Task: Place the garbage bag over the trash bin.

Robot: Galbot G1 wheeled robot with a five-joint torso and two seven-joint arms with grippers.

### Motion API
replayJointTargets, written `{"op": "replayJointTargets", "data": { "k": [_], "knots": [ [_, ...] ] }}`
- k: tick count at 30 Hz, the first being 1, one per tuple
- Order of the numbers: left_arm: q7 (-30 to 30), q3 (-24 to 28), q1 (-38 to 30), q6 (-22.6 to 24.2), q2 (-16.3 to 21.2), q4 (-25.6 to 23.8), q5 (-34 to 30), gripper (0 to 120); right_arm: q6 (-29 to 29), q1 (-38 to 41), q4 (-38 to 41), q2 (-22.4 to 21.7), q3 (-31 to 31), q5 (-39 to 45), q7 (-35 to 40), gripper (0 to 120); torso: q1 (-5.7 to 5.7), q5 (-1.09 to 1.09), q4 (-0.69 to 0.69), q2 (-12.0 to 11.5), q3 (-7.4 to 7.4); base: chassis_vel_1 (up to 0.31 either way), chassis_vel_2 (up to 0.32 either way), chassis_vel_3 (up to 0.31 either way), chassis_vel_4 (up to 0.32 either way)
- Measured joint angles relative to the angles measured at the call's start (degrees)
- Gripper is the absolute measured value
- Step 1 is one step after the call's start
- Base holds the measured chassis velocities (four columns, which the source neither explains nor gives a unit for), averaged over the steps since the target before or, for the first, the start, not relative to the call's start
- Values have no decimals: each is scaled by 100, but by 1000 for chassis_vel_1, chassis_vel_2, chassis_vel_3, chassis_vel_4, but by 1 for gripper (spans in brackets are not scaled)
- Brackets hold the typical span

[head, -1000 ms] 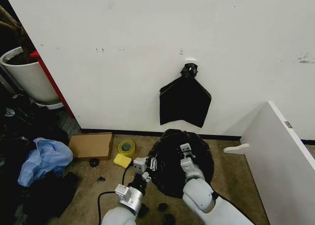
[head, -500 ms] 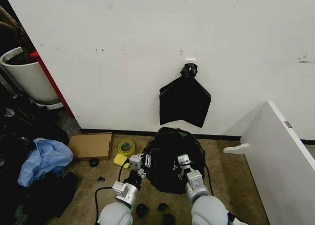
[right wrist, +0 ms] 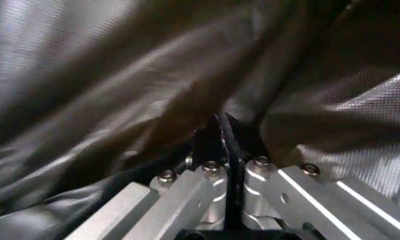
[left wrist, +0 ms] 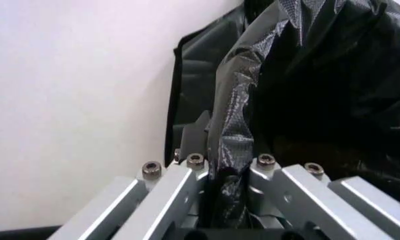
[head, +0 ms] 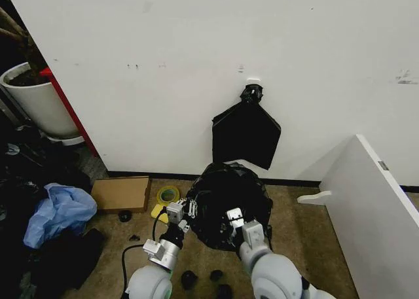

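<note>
The garbage bag (head: 226, 201), glossy black film, bulges up in a mound on the floor by the wall. My left gripper (head: 185, 211) is shut on the bag's left edge. In the left wrist view a fold of the film (left wrist: 237, 135) runs down between the fingers of that gripper (left wrist: 228, 172). At the bag's near side my right gripper (head: 233, 219) is shut on the film. The right wrist view has that gripper (right wrist: 225, 150) pinching a thin black crease with the garbage bag (right wrist: 120, 75) spread behind. The trash bin is hidden.
A flat black bag (head: 245, 135) hangs on the wall above. To the left lie a cardboard box (head: 121, 193), a yellow tape roll (head: 168, 195), a light blue bag (head: 62, 211) and a large white pot (head: 39, 103). A white panel (head: 373, 207) stands at the right.
Both grippers have moved to the left with the film in them, the right one also back toward me. The garbage bag has shifted a little to the left.
</note>
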Motion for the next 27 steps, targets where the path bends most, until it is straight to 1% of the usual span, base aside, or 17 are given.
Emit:
{"op": "replayJointTargets", "data": {
  "k": [3, 9, 15, 17, 20, 21, 23, 25, 27],
  "knots": [
    [99, -22, 28, -85, 4, -47, -125, 3, -122, 203, -281, 87, -32, -168, 135, 0, 0, 0, 0, 0, 0, 0, 0, 0, 0],
    [194, -108, 86, -162, 38, -127, -163, 3, -68, 339, -709, 101, 42, -839, 198, 0, 0, 0, 0, 0, 0, 0, 0, 0, 0],
    [263, -122, 80, -200, 43, -92, -167, 3, 47, 223, -775, 45, 123, -1138, 196, 0, 0, 0, -1, 0, 0, 0, 0, 0, 0],
    [270, -103, 66, -209, 30, -59, -166, 3, 216, 159, -756, 45, 137, -1184, 155, 0, 0, 1, 0, 0, 0, 0, 0, 0, 0],
    [278, -72, 52, -227, 10, -14, -149, 3, 668, 58, -626, 24, 133, -1209, -111, 0, 0, 1, -1, 0, 0, 0, 0, 0, 0],
    [278, -72, 52, -227, 10, -14, -149, 3, 668, 58, -626, 24, 133, -1209, -111, 0, 0, 1, -1, 0, 0, 0, 0, 0, 0],
    [315, -34, 56, -268, -7, 27, -73, 3, 862, 5, -529, 7, 96, -1201, -301, 0, 0, 0, -1, 0, 0, 0, 0, 0, 0],
    [375, -12, 75, -329, -25, 43, 14, 3, 824, 4, -474, 10, 55, -1078, -375, 0, 0, 0, -1, 0, 0, 0, 0, 0, 0],
    [421, -10, 90, -381, -33, 43, 61, 3, 593, 43, -463, 26, 40, -929, -371, 0, 0, 1, -1, 0, 0, 0, 0, 0, 0]
  ]
}}
